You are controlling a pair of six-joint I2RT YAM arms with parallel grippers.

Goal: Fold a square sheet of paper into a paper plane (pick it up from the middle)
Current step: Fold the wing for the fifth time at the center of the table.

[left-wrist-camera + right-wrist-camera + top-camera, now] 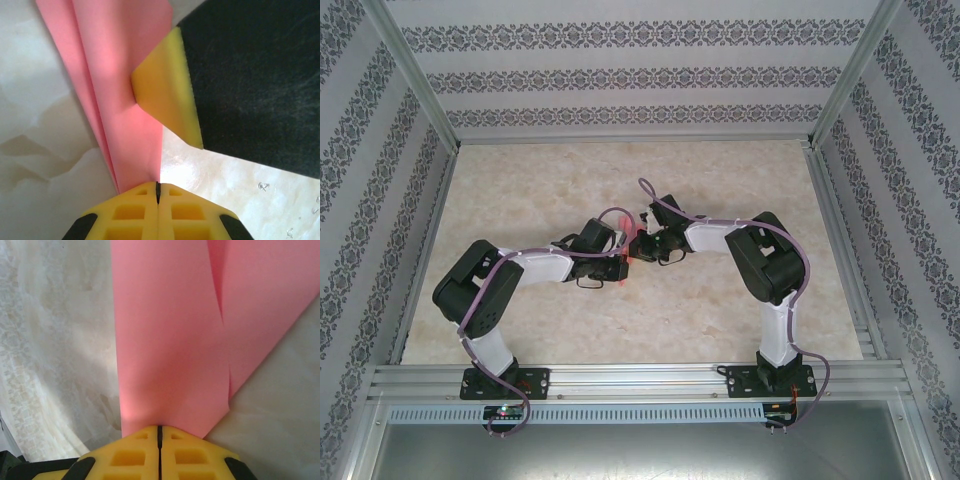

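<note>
Pink paper (115, 75) tight in left pincer (158, 187) and right pincer (160, 430), ends cropped

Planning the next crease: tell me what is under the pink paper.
Beige marbled table shows beside the paper on both sides; the part directly beneath it is covered. The left gripper and right gripper pinch it.

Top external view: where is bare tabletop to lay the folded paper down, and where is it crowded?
Free: the far strip of table below the back wall, and the near-centre patch along the front rail. Crowded: the middle, where the left end effector and right end effector both pinch the pink paper.
</note>
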